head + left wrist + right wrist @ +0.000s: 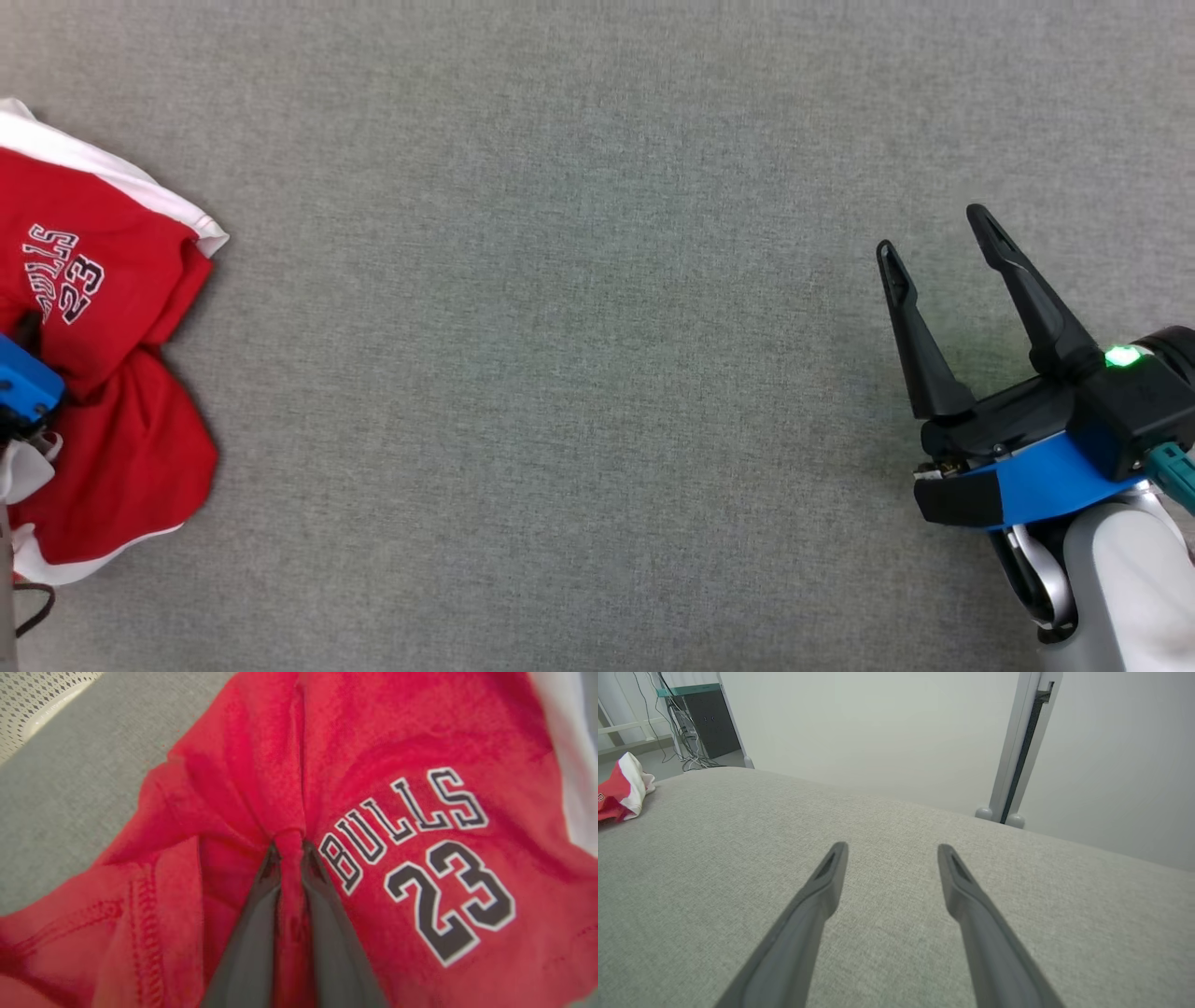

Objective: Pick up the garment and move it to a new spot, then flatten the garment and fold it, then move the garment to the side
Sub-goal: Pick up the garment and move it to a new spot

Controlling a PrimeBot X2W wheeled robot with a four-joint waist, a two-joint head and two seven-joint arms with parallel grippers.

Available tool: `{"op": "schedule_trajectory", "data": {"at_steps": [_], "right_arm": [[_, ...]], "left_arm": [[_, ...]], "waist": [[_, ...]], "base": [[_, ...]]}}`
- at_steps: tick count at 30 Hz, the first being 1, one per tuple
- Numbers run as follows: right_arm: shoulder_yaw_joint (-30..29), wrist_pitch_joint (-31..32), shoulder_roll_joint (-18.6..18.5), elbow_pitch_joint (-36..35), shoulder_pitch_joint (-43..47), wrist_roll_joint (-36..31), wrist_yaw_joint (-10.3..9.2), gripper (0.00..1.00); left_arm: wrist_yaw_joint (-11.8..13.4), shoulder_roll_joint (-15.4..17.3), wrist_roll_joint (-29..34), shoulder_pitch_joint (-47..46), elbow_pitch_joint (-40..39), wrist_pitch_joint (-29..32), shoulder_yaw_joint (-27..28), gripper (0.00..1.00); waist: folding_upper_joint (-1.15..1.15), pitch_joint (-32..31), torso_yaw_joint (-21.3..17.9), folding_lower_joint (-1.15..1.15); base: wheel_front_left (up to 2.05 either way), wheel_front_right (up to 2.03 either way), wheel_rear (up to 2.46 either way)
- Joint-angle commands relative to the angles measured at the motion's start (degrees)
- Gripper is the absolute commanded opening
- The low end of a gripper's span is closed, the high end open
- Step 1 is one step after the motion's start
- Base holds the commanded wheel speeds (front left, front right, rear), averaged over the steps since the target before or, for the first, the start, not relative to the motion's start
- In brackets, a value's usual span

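Observation:
The garment (pixel 112 280) is a red jersey with white trim and "BULLS 23" printed on it. It lies crumpled at the far left of the grey table. In the left wrist view my left gripper (pixel 289 844) is shut on a raised fold of the garment (pixel 420 742) just left of the lettering. That arm's blue wrist housing (pixel 23 383) shows at the left edge, over the cloth. My right gripper (pixel 934 233) hovers open at the right side with nothing between its fingers, far from the garment. The right wrist view shows that gripper (pixel 892 848) above bare table and the garment (pixel 616 795) far off.
A grey fabric tabletop (pixel 579 355) stretches between the garment and my right gripper. A white mesh basket (pixel 28 700) sits beyond the garment. Past the table's far edge stand a pale wall, a metal post (pixel 1017 742) and a dark cabinet with cables (pixel 705 723).

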Motion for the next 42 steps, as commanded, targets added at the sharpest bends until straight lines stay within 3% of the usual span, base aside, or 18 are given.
{"op": "schedule_trajectory", "data": {"at_steps": [1,9,14,19,30,38,42], "right_arm": [[-0.1,-0.7,0.5,0.7,0.0,0.1,0.01,1.0],[-0.1,-3.1,2.5,4.3,1.6,1.4,0.01,1.0],[-0.7,-4.6,4.4,7.2,3.8,2.4,0.01,1.0],[-1.0,-5.9,5.6,9.4,5.8,3.0,0.02,1.0],[0.0,-6.5,7.3,10.7,7.8,3.5,0.02,1.0],[0.5,-6.5,7.9,10.8,7.6,4.1,0.02,1.0],[0.6,-6.8,8.1,11.1,7.7,4.3,0.02,1.0]], "left_arm": [[-0.8,-1.4,0.2,3.4,0.6,0.6,-1.5,0.0],[-3.5,3.1,1.2,3.1,-6.7,-1.6,-0.7,0.0],[-6.5,5.1,2.6,1.3,-16.5,-3.5,-2.0,0.0],[-8.4,5.8,3.5,-1.2,-26.5,-1.4,-4.7,0.0],[-10.8,0.7,1.6,-3.6,-40.1,5.3,-15.5,0.0],[-11.7,-2.2,2.4,1.4,-38.2,7.8,-23.6,0.0],[-11.9,-4.0,4.5,4.5,-34.1,5.9,-27.5,0.0]], "waist": [[0.0,-1.5,0.0,0.0],[0.0,-9.5,0.4,0.0],[0.0,-15.9,0.7,0.0],[0.0,-21.6,0.0,0.0],[0.0,-26.6,-7.4,0.0],[0.0,-25.5,-16.3,0.0],[0.0,-24.9,-20.2,0.0]], "base": [[0.0,0.0,0.0],[0.0,0.0,0.0],[0.0,0.0,0.0],[0.0,0.0,0.0],[0.0,0.0,0.0],[0.0,0.0,0.0],[0.0,0.0,0.0]]}}
